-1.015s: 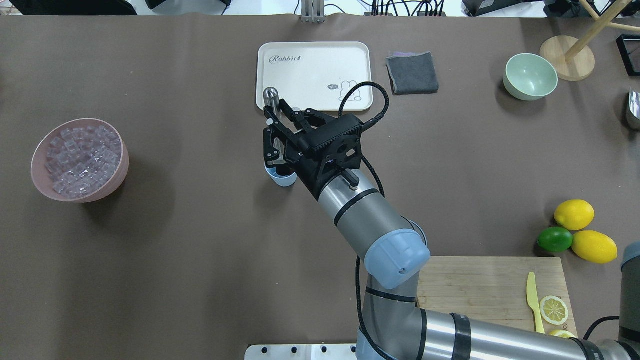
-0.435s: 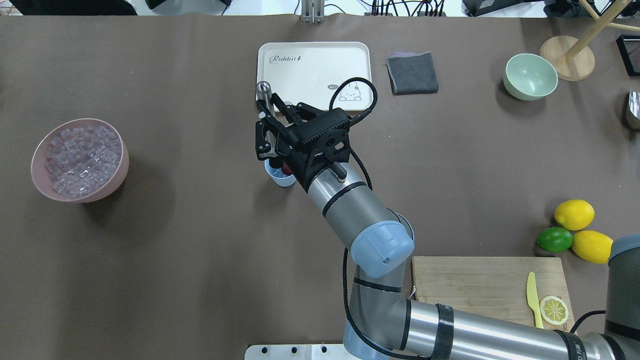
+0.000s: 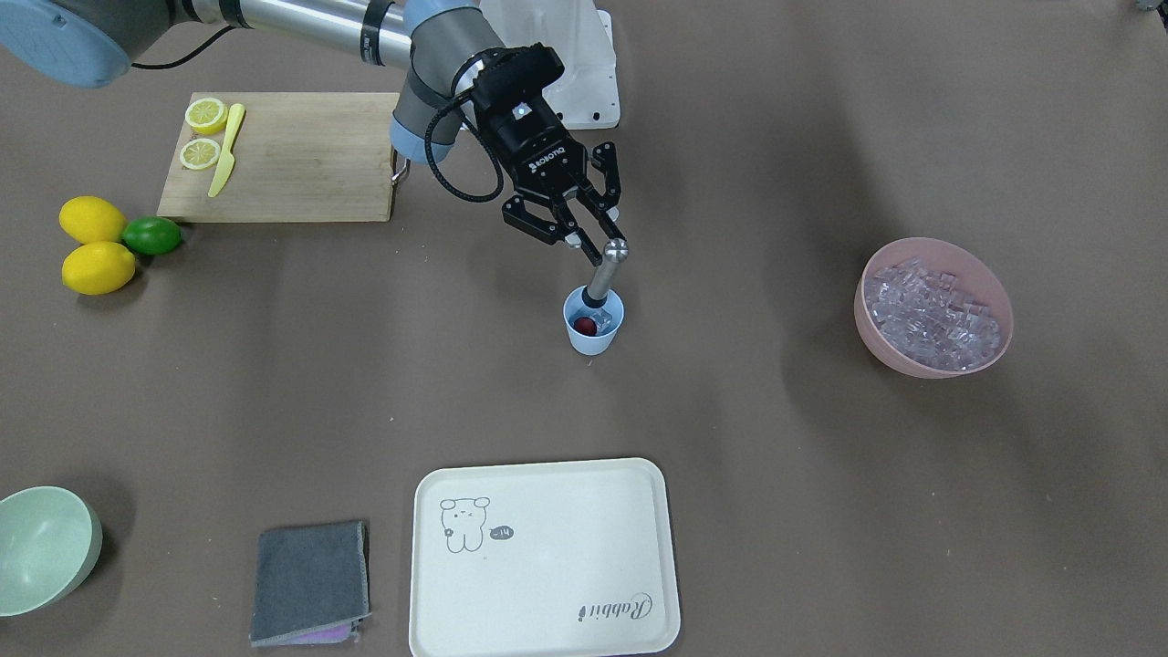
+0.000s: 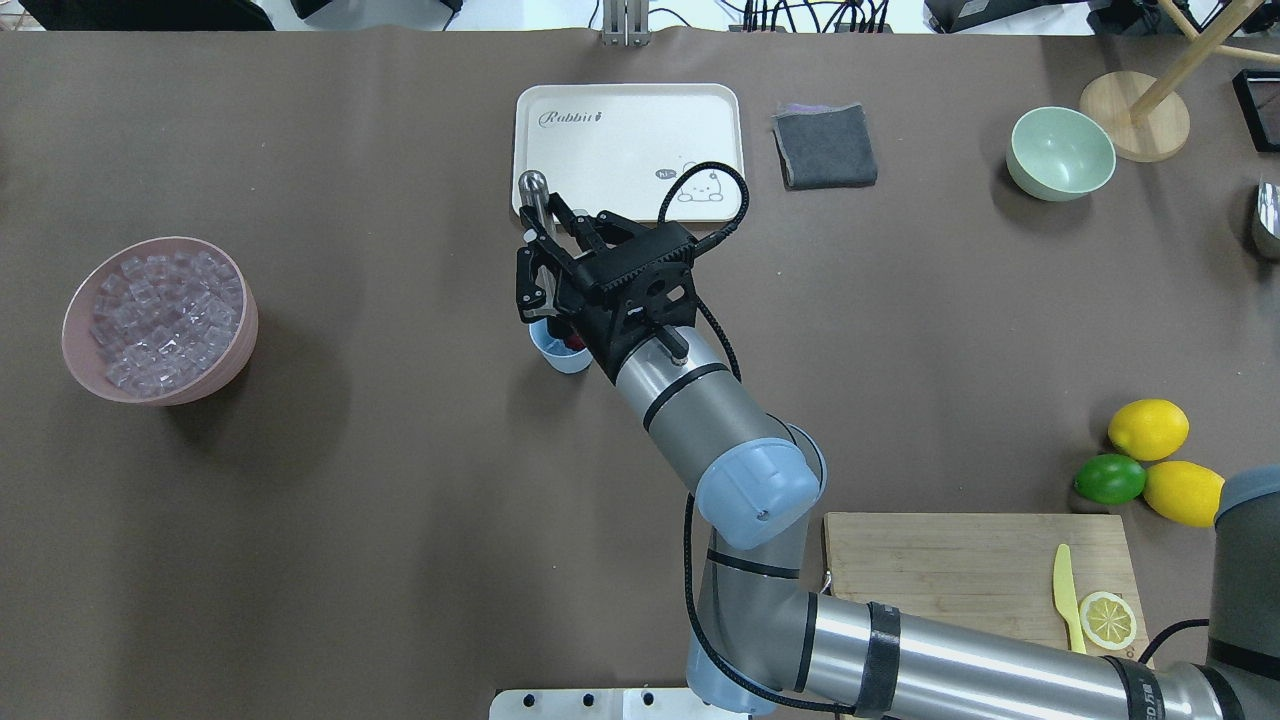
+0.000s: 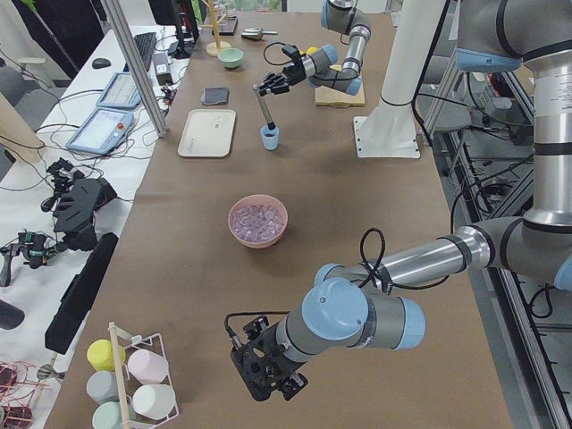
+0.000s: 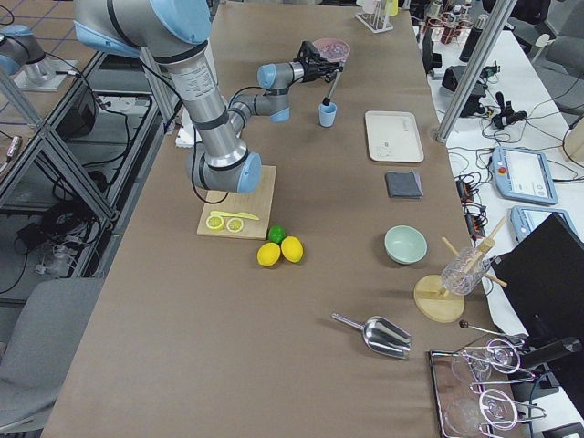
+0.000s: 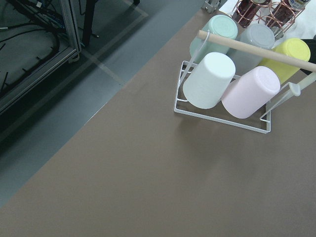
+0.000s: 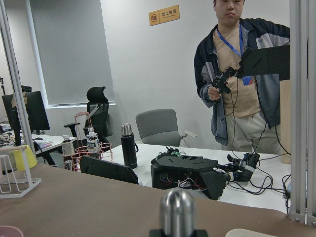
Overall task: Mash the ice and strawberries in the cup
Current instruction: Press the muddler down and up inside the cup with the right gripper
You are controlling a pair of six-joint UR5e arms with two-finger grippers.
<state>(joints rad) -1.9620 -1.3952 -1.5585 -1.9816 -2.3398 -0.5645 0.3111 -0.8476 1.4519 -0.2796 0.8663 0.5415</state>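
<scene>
One strawberry (image 3: 582, 325) half-hidden in cup (image 3: 593, 343), right end effector (image 3: 589, 239) clamps muddler (image 3: 602, 278), left end effector (image 5: 266, 374) open and empty.

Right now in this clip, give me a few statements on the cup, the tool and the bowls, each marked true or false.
The right gripper is shut on a metal muddler whose lower end is in the cup. True.
The cup stands on the tray. False: it stands on the brown table cover, apart from the tray.
A red strawberry shows inside the cup. True.
The pink bowl is empty. False: the pink bowl holds ice cubes.
</scene>
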